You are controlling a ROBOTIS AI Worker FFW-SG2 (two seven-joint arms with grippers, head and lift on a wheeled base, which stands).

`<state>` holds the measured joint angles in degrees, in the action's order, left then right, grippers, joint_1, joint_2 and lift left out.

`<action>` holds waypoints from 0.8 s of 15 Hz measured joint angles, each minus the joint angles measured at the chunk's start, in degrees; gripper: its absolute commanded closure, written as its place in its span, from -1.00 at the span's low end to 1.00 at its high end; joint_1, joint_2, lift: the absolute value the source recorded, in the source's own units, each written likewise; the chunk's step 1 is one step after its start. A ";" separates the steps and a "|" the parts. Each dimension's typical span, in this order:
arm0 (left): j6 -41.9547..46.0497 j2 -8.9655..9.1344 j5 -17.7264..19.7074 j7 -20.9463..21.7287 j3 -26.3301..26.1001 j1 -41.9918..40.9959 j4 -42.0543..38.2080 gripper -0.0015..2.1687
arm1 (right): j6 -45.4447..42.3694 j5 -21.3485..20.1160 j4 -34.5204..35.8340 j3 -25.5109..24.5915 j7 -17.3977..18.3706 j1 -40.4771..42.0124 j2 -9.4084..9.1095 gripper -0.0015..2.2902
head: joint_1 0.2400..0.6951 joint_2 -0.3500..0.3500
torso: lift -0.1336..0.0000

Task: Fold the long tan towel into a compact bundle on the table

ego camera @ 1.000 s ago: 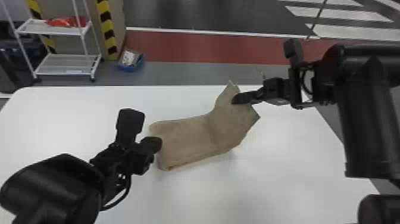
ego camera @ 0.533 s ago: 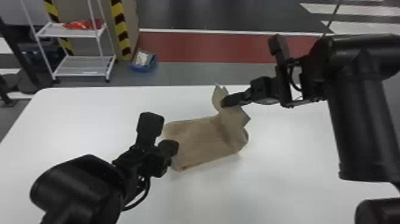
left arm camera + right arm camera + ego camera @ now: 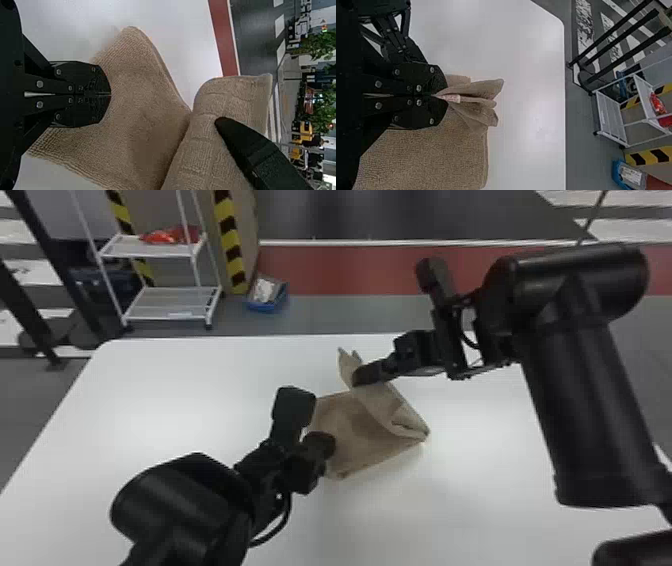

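Wrist views: right gripper [image 3: 361, 376] clamped on bunched towel [image 3: 347, 430], left gripper [image 3: 324, 443] closed over it

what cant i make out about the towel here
Towel, left wrist view: part cut off by the edge.
Towel's left end, head view: partly behind left pincer.
Cloth inside right pincer, right wrist view: hidden by its fingers.
Tag print, right wrist view: too small.

**Workshop-Like Space Met Streetscape**

A white table [image 3: 150, 405], a white shelving rack [image 3: 170, 304] and yellow-and-black hazard striping [image 3: 231, 240] suggested a lab or workshop; beyond ran a red lane [image 3: 350, 270], white crosswalk bars [image 3: 630, 231] and green trees [image 3: 319, 43].
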<state>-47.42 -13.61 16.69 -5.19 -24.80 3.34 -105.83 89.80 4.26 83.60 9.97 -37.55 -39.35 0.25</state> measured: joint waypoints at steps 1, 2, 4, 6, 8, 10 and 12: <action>0.00 0.05 -0.03 0.00 -0.05 0.03 0.06 0.98 | -0.51 -0.16 -0.80 0.59 0.19 -0.02 -0.14 0.24 | 1.00 0.07 | -0.86; 0.00 0.05 -0.04 0.04 -0.05 0.08 0.10 0.98 | -1.43 -0.37 -1.82 1.22 0.32 -0.02 -0.20 0.24 | 1.00 0.08 | -0.86; 0.00 -0.11 0.09 0.09 0.20 0.16 0.17 0.98 | -3.62 -0.69 -3.39 2.23 0.49 0.19 -0.24 0.24 | 1.00 0.09 | -0.86; 0.00 -0.24 0.19 0.09 0.31 0.17 0.25 0.98 | -5.95 -0.74 -4.05 2.99 0.57 0.65 -0.25 0.24 | 1.00 0.11 | -0.86; 0.00 -0.20 0.19 0.19 0.17 0.17 0.49 0.98 | -8.21 -0.75 -4.73 3.74 0.89 0.82 -0.25 0.24 | 1.00 0.12 | -0.86; 0.00 -0.07 0.20 0.38 0.05 0.17 0.66 0.98 | -10.62 -0.75 -5.70 4.53 1.41 0.85 -0.25 0.24 | 1.00 0.12 | -0.86; 0.00 -0.02 0.34 0.42 0.02 0.17 0.80 0.98 | -12.40 -0.75 -6.39 5.07 1.56 0.90 -0.25 0.24 | 1.00 0.13 | -0.86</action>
<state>-47.42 -13.63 17.02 -4.77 -24.78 3.51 -105.03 77.40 3.51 77.21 15.03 -35.99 -38.45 0.00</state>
